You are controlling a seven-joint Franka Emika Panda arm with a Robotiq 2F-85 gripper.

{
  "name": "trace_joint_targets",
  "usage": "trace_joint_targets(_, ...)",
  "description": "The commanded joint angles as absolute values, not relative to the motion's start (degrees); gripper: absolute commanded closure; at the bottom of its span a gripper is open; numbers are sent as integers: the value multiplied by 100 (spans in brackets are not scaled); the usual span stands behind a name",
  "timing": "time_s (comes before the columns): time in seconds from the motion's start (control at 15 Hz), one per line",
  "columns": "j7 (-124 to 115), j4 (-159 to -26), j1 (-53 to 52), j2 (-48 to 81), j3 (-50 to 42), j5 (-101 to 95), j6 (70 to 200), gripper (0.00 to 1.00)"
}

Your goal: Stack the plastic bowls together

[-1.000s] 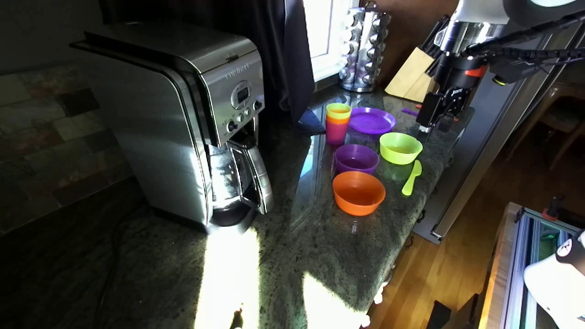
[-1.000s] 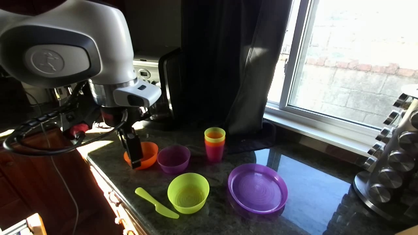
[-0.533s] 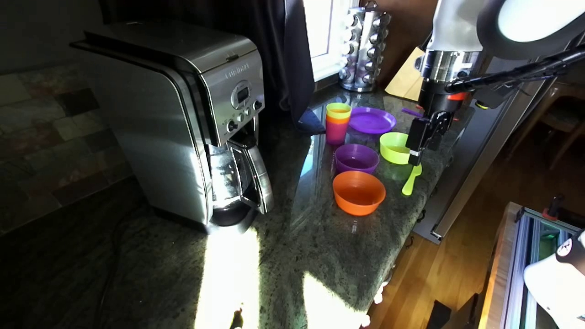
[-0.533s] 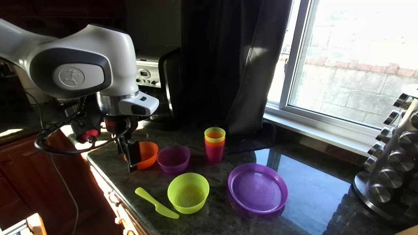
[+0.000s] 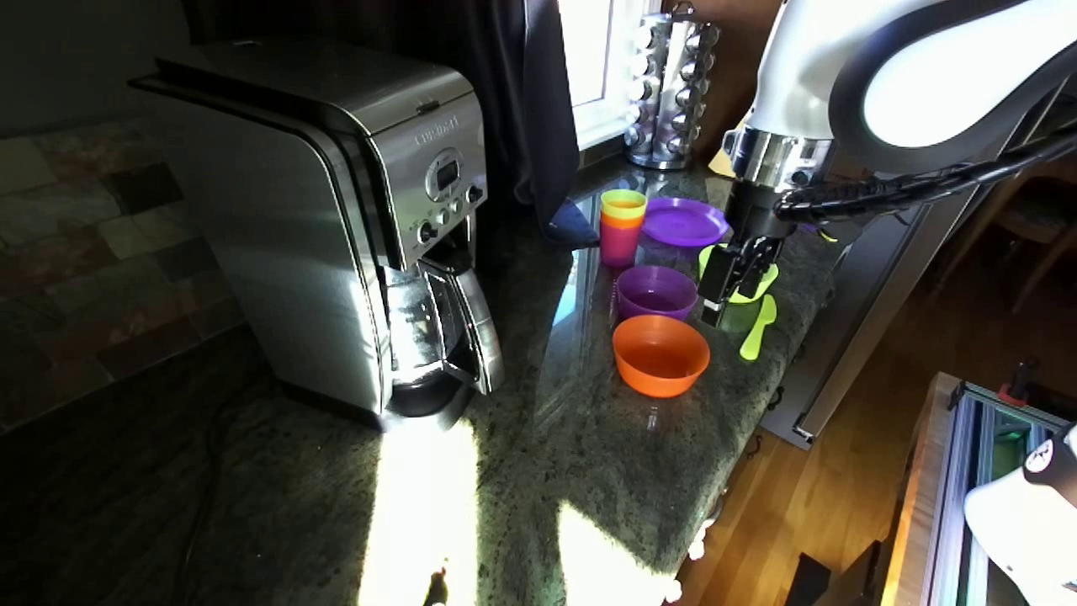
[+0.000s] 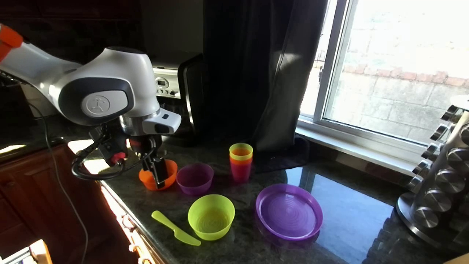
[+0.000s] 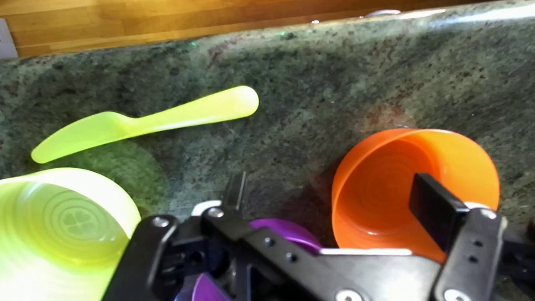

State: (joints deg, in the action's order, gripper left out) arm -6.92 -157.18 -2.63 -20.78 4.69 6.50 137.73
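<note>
The orange bowl [image 5: 660,358] stands upright on the counter; it also shows in the wrist view [image 7: 384,179]. A purple bowl [image 5: 656,290] stands close beside it, also in an exterior view [image 6: 195,179], mostly hidden by the gripper in the wrist view [image 7: 288,230]. I can make out only one purple bowl; whether a second is nested in it I cannot tell. The lime green bowl [image 6: 211,217] stands apart, at lower left in the wrist view [image 7: 62,217]. My gripper [image 7: 334,192] is open and empty above the counter, one finger overlapping the orange bowl in the wrist view.
A lime green plastic knife [image 6: 176,228] lies near the counter's front edge. Stacked cups [image 6: 241,163] and a purple plate [image 6: 289,212] stand behind the bowls. A coffee maker [image 5: 336,210] and a spice rack [image 5: 669,93] stand farther off.
The arm has come from beyond the lime green bowl, past it, toward the purple and orange bowls, and now hangs lower. The gripper stays empty. The bowls have not moved.
</note>
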Motion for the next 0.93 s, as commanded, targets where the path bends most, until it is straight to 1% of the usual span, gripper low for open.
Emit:
trace_joint_targets(0.0,-871,-15528,-386,-1537,484,870,14118,0)
trace_joint_targets(0.13,-945,-15469,-395,-1376,494,905,14230,0)
trace_joint_targets(0.2,-940,-15432,-410,-1297,485,940,14256,7)
trace_joint_targets(0.27,-969,-15398,-413,-1219,491,951,14303,25)
trace_joint_targets(0.33,-969,-15354,-419,-1143,491,964,14321,32)
trace_joint_targets(0.4,-1015,-15320,-411,-1076,500,949,14342,42)
trace_joint_targets(0.6,-1082,-15211,-403,-884,496,938,14363,66)
trace_joint_targets(0.87,-1186,-15083,-397,-671,502,897,14340,95)
